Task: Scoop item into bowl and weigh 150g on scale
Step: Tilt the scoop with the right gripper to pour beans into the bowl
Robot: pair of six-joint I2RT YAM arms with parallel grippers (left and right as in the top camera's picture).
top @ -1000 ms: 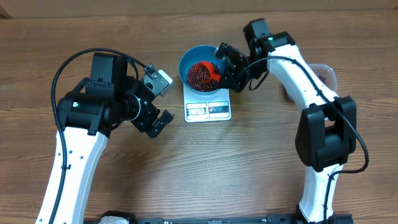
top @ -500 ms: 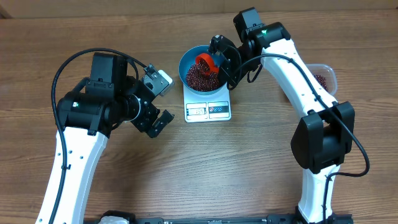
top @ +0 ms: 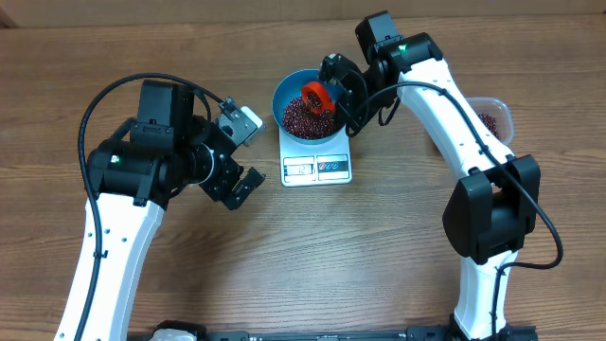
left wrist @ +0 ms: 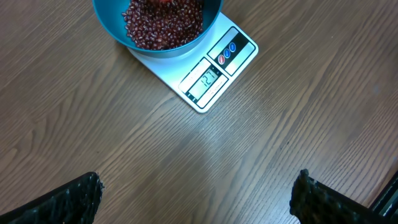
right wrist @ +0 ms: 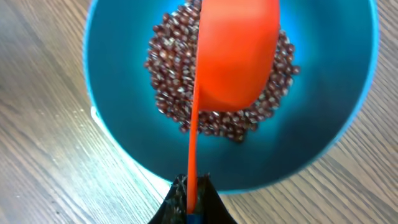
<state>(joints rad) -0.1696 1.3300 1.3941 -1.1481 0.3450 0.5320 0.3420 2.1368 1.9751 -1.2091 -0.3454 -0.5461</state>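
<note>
The right gripper (right wrist: 189, 202), closed tight on the handle (right wrist: 192, 162) of an orange scoop (right wrist: 239, 56), holds it open side up, beans inside, over the beans (right wrist: 168, 93) in the blue bowl (right wrist: 118, 143) on the white scale (top: 317, 152), the left gripper (left wrist: 199, 199) idle and wide open nearby; emptying seems unfinished, and next comes reading the display (left wrist: 205, 81).

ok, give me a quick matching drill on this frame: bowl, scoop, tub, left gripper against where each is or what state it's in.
Things:
1. blue bowl
2. orange scoop
3. clear tub
4. left gripper

States:
A. open, holding nothing, over bare table
B. sitting on the scale, beans inside
C. far right side, away from the scale
D. handle pinched in the shut right gripper, cup over the bowl

Pairs: 1-B, 2-D, 3-C, 4-A
</note>
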